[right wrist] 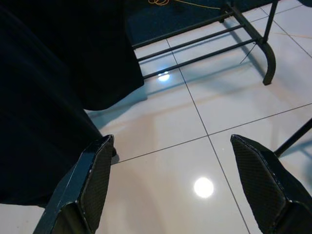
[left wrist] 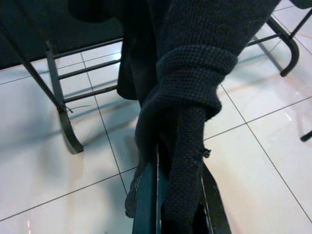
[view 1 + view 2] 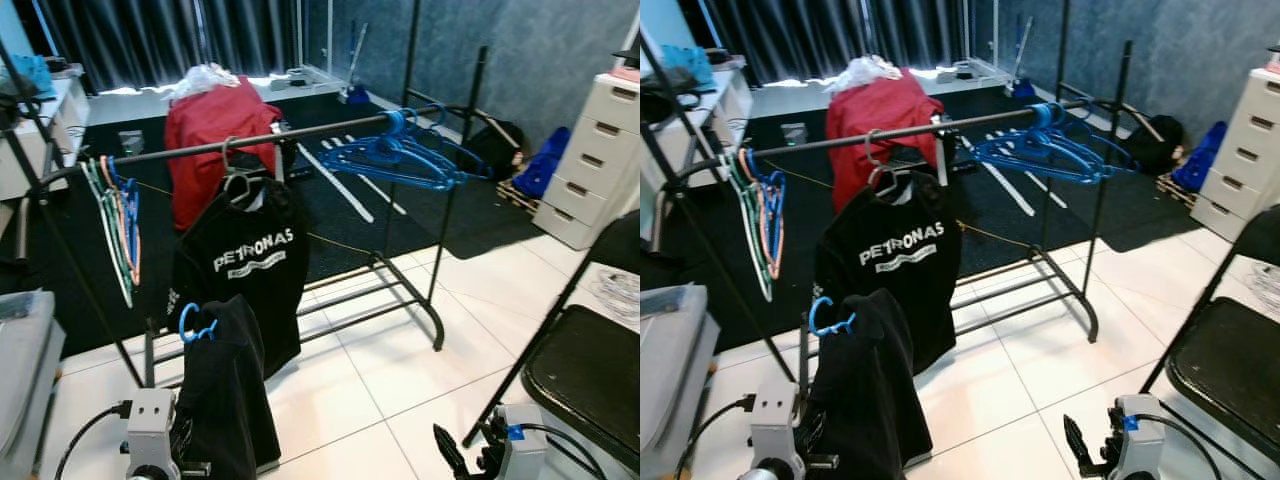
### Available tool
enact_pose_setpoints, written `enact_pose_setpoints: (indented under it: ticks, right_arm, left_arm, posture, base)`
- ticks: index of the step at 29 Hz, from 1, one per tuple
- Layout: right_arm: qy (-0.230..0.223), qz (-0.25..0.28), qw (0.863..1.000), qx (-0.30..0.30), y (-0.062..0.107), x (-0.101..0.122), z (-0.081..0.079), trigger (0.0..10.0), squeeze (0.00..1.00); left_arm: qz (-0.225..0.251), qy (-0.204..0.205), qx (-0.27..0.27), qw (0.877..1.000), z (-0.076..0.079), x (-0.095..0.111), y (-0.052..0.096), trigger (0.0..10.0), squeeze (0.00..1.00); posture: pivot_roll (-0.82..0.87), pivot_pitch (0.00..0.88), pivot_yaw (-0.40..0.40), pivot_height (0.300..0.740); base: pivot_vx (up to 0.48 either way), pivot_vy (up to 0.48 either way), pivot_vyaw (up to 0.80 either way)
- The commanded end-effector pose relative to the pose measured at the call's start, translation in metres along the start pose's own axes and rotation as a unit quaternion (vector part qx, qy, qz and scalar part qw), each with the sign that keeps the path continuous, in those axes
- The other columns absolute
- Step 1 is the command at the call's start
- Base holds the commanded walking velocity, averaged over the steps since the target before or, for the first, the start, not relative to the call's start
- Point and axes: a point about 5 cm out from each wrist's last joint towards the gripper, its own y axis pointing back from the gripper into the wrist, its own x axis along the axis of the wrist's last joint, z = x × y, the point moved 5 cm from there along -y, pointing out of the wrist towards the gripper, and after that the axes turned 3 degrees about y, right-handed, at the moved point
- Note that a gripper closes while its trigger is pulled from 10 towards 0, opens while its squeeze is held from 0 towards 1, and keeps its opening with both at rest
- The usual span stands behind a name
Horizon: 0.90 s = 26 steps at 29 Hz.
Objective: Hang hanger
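Left gripper [image 2: 178, 204]: low at the robot's left, its two black fingers [image 2: 146, 200] closed on a knitted fold of the dark garment [image 3: 228, 385]
Dark garment: a black knit piece draped on the blue hanger [image 3: 195, 325], hanging just in front of the rack's lower left, above the white tiled floor [image 3: 400, 370]
Blue hanger: only its hook shows at the top of the dark garment, well below the rail and not on it
Right gripper [image 1: 170, 183]: low at the robot's right, jaws spread wide over bare tile, holding nothing
Folding chair [image 3: 590, 370]: black, at the right edge, near the right gripper
Clothes rack [image 3: 400, 290]: black metal frame standing partly on tile, partly on dark carpet
Rail [image 3: 300, 138]: runs across the top of the rack
Petronas shirt [image 3: 250, 270]: black with white lettering, hanging from the rail near its middle
Coloured hangers [image 3: 118, 225]: a green, orange and blue bunch at the rail's left end
Blue hangers [image 3: 400, 155]: a bare cluster at the rail's right end
Red garment [image 3: 215, 140]: behind the rack, draped over something
Drawer unit [image 3: 600, 160]: white, far right
Curtains [image 3: 170, 40]: dark, along the back
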Motion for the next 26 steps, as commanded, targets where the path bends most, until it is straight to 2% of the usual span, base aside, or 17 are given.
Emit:
enact_pose_setpoints:
  ticks: [1, 4, 8, 9, 10, 11, 12, 13, 15, 16, 19, 20, 21, 22, 23, 24, 26]
  right_arm:
    - [-0.011, -0.007, 1.000, -0.007, 0.002, -0.006, 0.002, 10.0, 0.00]
    - [-0.016, -0.011, 1.000, -0.011, 0.002, -0.008, 0.005, 10.0, 0.00]
    - [-0.014, -0.014, 1.000, -0.014, 0.002, -0.009, 0.006, 10.0, 0.00]
    - [-0.019, -0.014, 0.999, -0.023, 0.002, -0.009, 0.009, 10.0, 0.00]
    - [-0.019, -0.014, 0.999, -0.023, 0.002, -0.009, 0.009, 10.0, 0.00]
    - [-0.026, -0.013, 0.999, -0.031, 0.002, -0.009, 0.011, 10.0, 0.00]
    - [-0.040, 0.000, 0.999, -0.029, -0.002, 0.003, 0.016, 10.0, 0.00]
    - [-0.040, 0.000, 0.999, -0.029, -0.002, 0.003, 0.016, 10.0, 0.00]
    - [-0.047, 0.025, 0.999, -0.011, -0.005, 0.026, 0.019, 10.0, 0.00]
    - [-0.047, 0.025, 0.999, -0.011, -0.005, 0.026, 0.019, 10.0, 0.00]
    - [0.041, 0.075, 0.995, 0.059, 0.000, 0.081, 0.009, 10.0, 0.00]
    - [0.041, 0.075, 0.995, 0.059, 0.000, 0.081, 0.009, 10.0, 0.00]
    - [0.072, 0.093, 0.990, 0.077, 0.004, 0.097, 0.005, 10.0, 0.00]
    - [0.072, 0.093, 0.990, 0.077, 0.004, 0.097, 0.005, 10.0, 0.00]
    - [0.089, 0.103, 0.987, 0.086, 0.007, 0.105, 0.003, 10.0, 0.00]
    - [0.089, 0.103, 0.987, 0.086, 0.007, 0.105, 0.003, 10.0, 0.00]
    - [0.143, 0.155, 0.973, 0.092, 0.017, 0.135, 0.003, 10.0, 0.00]
  left_arm:
    - [0.033, -0.021, -0.020, 0.999, 0.000, 0.016, -0.001, 10.0, 0.00]
    - [0.051, -0.039, -0.074, 0.995, 0.005, 0.030, 0.005, 10.0, 0.00]
    - [0.060, -0.038, -0.098, 0.993, 0.006, 0.040, 0.008, 10.0, 0.00]
    - [0.071, -0.056, -0.124, 0.988, 0.007, 0.053, 0.012, 10.0, 0.00]
    - [0.071, -0.056, -0.124, 0.988, 0.007, 0.053, 0.012, 10.0, 0.00]
    - [0.081, -0.071, -0.146, 0.983, 0.010, 0.065, 0.016, 10.0, 0.00]
    - [0.093, -0.096, -0.191, 0.972, 0.019, 0.081, 0.022, 10.0, 0.00]
    - [0.093, -0.096, -0.191, 0.972, 0.019, 0.081, 0.022, 10.0, 0.00]
    - [0.107, -0.127, -0.259, 0.952, 0.035, 0.099, 0.032, 10.0, 0.00]
    - [0.107, -0.127, -0.259, 0.952, 0.035, 0.099, 0.032, 10.0, 0.00]
    - [0.118, -0.190, -0.341, 0.913, 0.055, 0.119, 0.044, 10.0, 0.00]
    - [0.118, -0.190, -0.341, 0.913, 0.055, 0.119, 0.044, 10.0, 0.00]
    - [0.107, -0.232, -0.355, 0.899, 0.055, 0.120, 0.043, 10.0, 0.00]
    - [0.107, -0.232, -0.355, 0.899, 0.055, 0.120, 0.043, 10.0, 0.00]
    - [0.098, -0.260, -0.361, 0.890, 0.053, 0.120, 0.043, 10.0, 0.00]
    - [0.098, -0.260, -0.361, 0.890, 0.053, 0.120, 0.043, 10.0, 0.00]
    - [0.105, -0.338, -0.347, 0.868, 0.038, 0.141, 0.037, 10.0, 0.00]
  posture:
    - [-0.07, 0.014, 0.004, 0.740]
    - [-0.05, 0.004, 0.010, 0.740]
    - [-0.05, 0.004, 0.010, 0.740]
    - [-0.04, 0.000, 0.003, 0.740]
    - [-0.04, 0.000, 0.003, 0.740]
    - [-0.04, 0.000, 0.003, 0.740]
    - [-0.04, 0.000, -0.005, 0.740]
    - [-0.04, 0.000, -0.005, 0.740]
    - [-0.05, 0.000, -0.007, 0.740]
    - [-0.05, 0.000, -0.007, 0.740]
    - [-0.06, 0.000, -0.007, 0.740]
    - [-0.06, 0.000, -0.007, 0.740]
    - [-0.07, 0.000, -0.015, 0.740]
    - [-0.07, 0.000, -0.015, 0.740]
    - [-0.07, 0.000, -0.017, 0.740]
    - [-0.07, 0.000, -0.017, 0.740]
    - [-0.08, 0.000, -0.020, 0.740]
  base:
    - [0.000, 0.000, 0.00]
    - [0.000, 0.000, 0.00]
    - [0.000, 0.000, 0.00]
    - [0.000, 0.000, 0.00]
    - [0.000, 0.000, 0.00]
    - [0.000, 0.000, 0.00]
    - [0.000, 0.000, 0.00]
    - [0.000, 0.000, 0.00]
    - [0.000, 0.000, 0.00]
    - [0.000, 0.000, 0.00]
    - [0.000, 0.000, 0.00]
    - [0.000, 0.000, 0.00]
    - [0.000, 0.000, 0.00]
    - [0.000, 0.000, 0.00]
    - [0.000, 0.000, 0.00]
    - [0.000, 0.000, 0.00]
    - [0.000, 0.000, 0.00]
